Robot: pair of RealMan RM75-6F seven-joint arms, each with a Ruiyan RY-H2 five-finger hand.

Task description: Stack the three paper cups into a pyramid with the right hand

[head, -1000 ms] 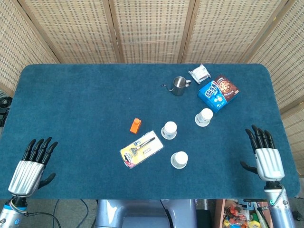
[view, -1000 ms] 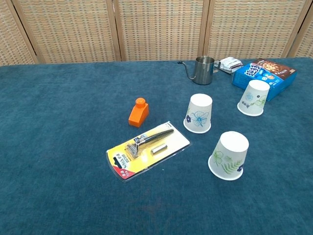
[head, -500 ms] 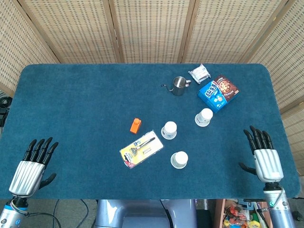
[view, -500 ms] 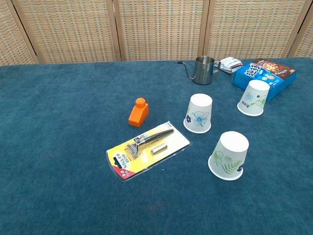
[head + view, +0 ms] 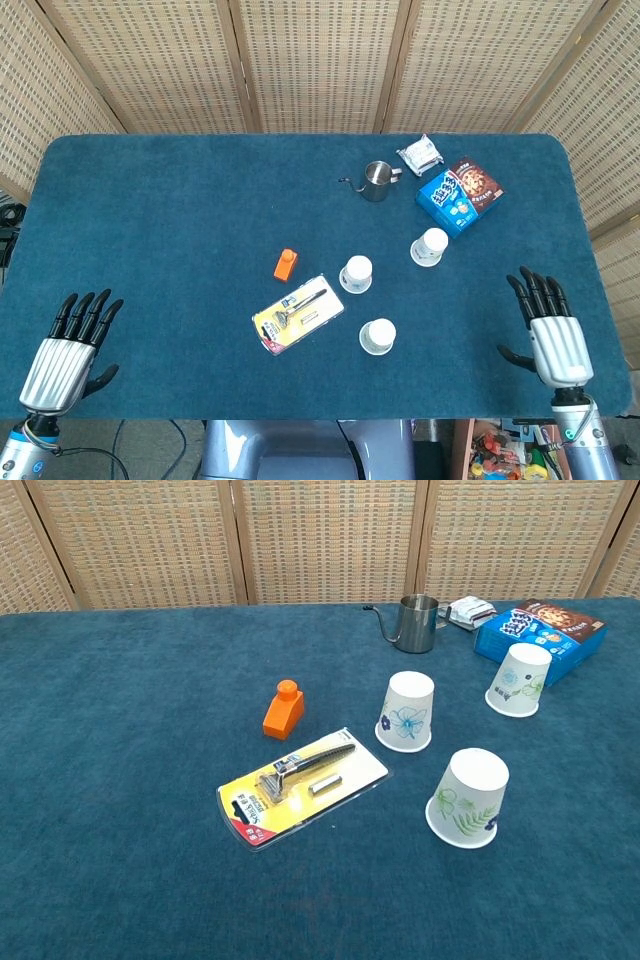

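Note:
Three white paper cups stand upside down on the blue table, apart from one another. One with a blue flower [image 5: 356,273] [image 5: 408,712] is in the middle, one with green leaves [image 5: 378,336] [image 5: 467,798] is nearest the front, and a third [image 5: 429,246] [image 5: 519,679] sits by the blue box. My right hand [image 5: 548,329] lies open at the front right edge, well clear of the cups, holding nothing. At the front left corner my left hand [image 5: 65,347] is open and empty. Neither hand shows in the chest view.
A packaged razor [image 5: 297,314] [image 5: 300,785] and an orange block [image 5: 286,263] [image 5: 284,709] lie left of the cups. Behind them are a small steel pitcher [image 5: 376,180] [image 5: 414,622], a blue snack box [image 5: 459,194] [image 5: 538,628] and a silver packet [image 5: 420,153] [image 5: 471,611].
My right hand has drifted slightly left and toward the front edge. The cups and left hand have not moved.

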